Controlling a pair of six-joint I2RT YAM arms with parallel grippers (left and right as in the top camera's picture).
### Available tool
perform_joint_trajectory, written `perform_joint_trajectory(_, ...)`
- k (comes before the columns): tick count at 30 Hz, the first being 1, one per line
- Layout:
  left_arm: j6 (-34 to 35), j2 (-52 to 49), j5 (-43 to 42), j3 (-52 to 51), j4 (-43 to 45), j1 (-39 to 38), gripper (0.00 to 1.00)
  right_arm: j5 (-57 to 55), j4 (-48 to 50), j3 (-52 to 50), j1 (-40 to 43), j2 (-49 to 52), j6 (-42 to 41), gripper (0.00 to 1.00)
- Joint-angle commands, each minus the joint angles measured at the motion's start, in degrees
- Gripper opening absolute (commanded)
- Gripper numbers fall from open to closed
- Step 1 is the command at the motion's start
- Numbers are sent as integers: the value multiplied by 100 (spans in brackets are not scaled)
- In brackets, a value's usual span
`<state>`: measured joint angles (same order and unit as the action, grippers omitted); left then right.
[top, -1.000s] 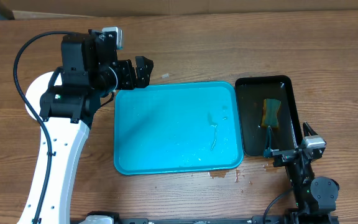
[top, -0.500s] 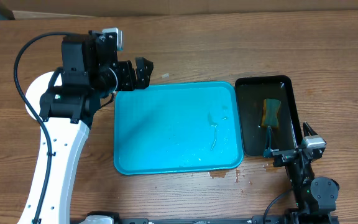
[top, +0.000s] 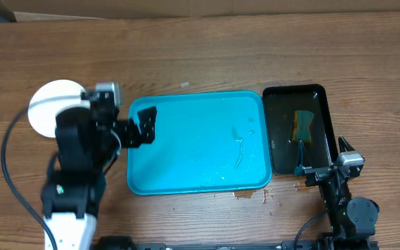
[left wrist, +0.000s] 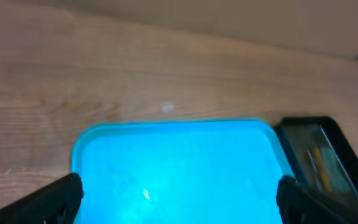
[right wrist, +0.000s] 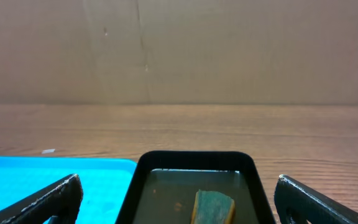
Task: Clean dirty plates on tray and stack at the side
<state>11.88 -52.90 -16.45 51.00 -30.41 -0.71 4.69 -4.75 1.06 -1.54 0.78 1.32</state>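
Down at the near edge of the wooden table (top: pixel 207 62), the right gripper (top: pixel 320 157) hangs with jaws spread wide and nothing between them, just short of the black tray (top: pixel 278 156). Brown spots (top: pixel 245 195) dot the wood beside the turquoise tray (top: pixel 186 186), which glistens with wet streaks. Over its left end the left gripper (top: pixel 143 126) is splayed open too, holding nothing. A sponge (top: pixel 302 125) lies in the black tray. Left of the turquoise tray sit the white plates (top: pixel 47 111), partly hidden by the arm, count unclear. Cardboard (top: pixel 186 7) lines the far edge.
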Motion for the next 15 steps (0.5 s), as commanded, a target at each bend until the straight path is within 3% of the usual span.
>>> perform_joint_trajectory(1,-7,1047,59,-1351,1156,116,100,33,35,-61,-33,-61,22,100)
perform_joint_trajectory(8,-4,2855,396,-3165,3851,116,100,33,35,-61,-33,-61,22,100)
perform_joint_trajectory(15,44,4177,911,-4144,4572,116,100,35,35,-61,-33,-61,22,100)
